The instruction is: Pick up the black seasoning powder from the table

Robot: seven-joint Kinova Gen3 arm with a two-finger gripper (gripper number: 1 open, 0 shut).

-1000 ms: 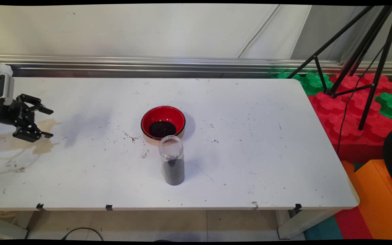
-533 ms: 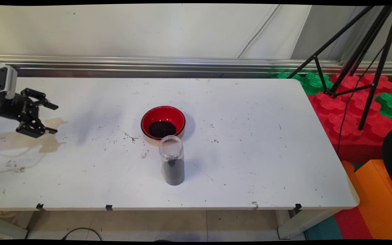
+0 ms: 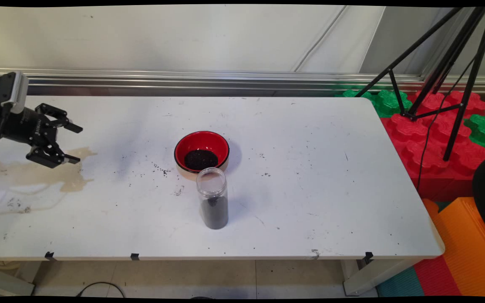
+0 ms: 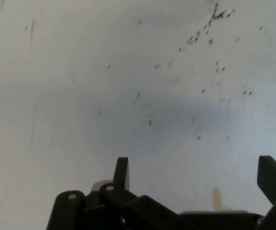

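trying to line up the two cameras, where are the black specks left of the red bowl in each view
Main view: the scattered black specks lie on the table, just left of the red bowl.
Hand view: specks sit at upper right, beyond the open gripper.
Shared landmark: the brown stain near the gripper.

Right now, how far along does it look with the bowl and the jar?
The red bowl already holds dark grains, and the open jar standing before it is partly full. In hand: nothing. The tool is open and empty, over a stain far left of both. Grains lie scattered on the table.
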